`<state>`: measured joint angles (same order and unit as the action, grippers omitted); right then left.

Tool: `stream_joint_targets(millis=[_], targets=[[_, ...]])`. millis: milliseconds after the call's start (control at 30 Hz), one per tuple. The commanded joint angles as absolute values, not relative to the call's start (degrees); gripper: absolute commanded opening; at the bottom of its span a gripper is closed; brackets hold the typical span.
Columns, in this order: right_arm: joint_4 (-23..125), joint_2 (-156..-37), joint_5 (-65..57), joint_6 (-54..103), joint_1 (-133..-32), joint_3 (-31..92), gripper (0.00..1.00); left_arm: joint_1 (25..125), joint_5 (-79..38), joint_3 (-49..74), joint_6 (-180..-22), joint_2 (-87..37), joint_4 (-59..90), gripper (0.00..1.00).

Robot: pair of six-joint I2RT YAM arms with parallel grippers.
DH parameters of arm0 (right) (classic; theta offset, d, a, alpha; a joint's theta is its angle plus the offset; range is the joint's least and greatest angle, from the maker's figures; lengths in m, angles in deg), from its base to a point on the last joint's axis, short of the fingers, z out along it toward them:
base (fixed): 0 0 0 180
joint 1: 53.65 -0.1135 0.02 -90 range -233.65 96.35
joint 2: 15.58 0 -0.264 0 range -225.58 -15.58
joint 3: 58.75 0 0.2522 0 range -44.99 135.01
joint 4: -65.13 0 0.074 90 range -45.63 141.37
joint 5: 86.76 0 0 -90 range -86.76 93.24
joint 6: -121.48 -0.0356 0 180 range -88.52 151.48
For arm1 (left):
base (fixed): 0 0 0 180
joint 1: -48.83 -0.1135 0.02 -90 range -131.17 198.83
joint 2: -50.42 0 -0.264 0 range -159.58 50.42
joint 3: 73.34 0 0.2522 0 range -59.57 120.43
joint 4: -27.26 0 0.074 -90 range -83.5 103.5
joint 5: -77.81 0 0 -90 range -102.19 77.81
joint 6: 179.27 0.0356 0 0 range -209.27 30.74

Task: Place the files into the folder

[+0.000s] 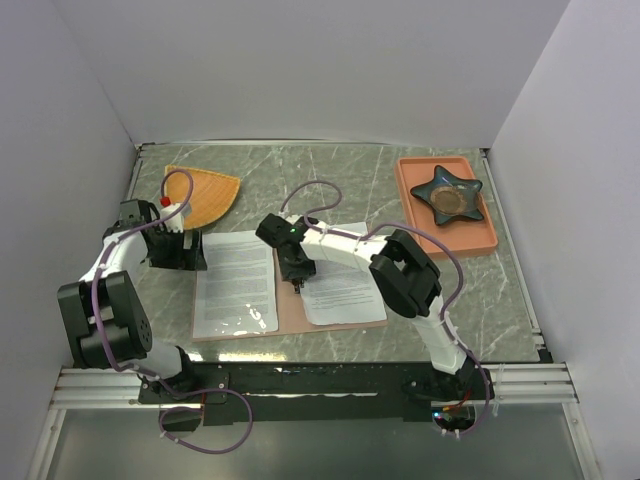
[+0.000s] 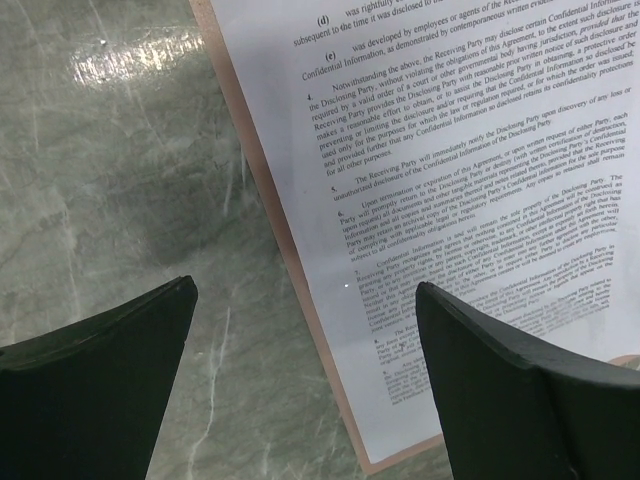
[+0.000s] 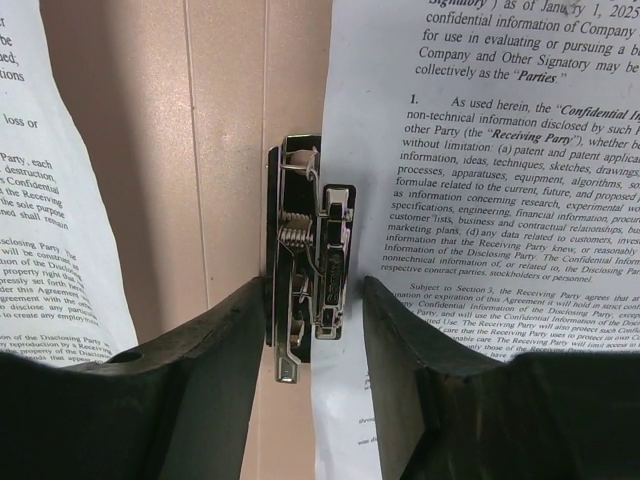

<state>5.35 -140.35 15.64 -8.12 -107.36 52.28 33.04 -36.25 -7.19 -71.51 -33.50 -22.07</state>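
Folder [image 1: 290,310]: open flat on the surface [image 1: 340,175] close to the arm bases, crease running near to far. Files: left sheet [image 1: 235,285] on one flap, right sheet [image 1: 345,290] on the other, long sides parallel to the crease. Right pincer [image 3: 312,290]: open, straddling a metal clip [image 3: 310,240] on the crease, the clip's length in line with it. Left pincer [image 2: 305,290]: open, empty, at the folder's left edge, paper to its right; probably the nearer arm for that flap. Beyond: orange plate [image 1: 205,195], tray [image 1: 485,240].
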Motion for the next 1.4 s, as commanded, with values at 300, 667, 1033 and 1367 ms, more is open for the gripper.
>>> stream_joint_targets(millis=[300, 667, 1033, 1367], targets=[[-0.48, -144.42, 19.24, -9.83, -108.14, 59.24, 0.39, 33.27, -36.27, -8.60, -69.76, -33.34, -19.90, 0.99], [4.43, -142.67, 16.95, -11.85, -107.70, 49.33, 0.21, 33.27, -36.01, -7.89, -69.58, -33.51, -20.52, 0.99], [24.82, -134.06, 5.62, -14.32, -103.66, 25.94, 0.10, 33.27, -38.47, -5.35, -70.28, -35.62, -22.27, 0.96], [35.10, -133.53, -1.67, -16.16, -100.67, 16.10, 0.08, 33.27, -38.74, -3.67, -70.46, -37.29, -23.15, 0.96]])
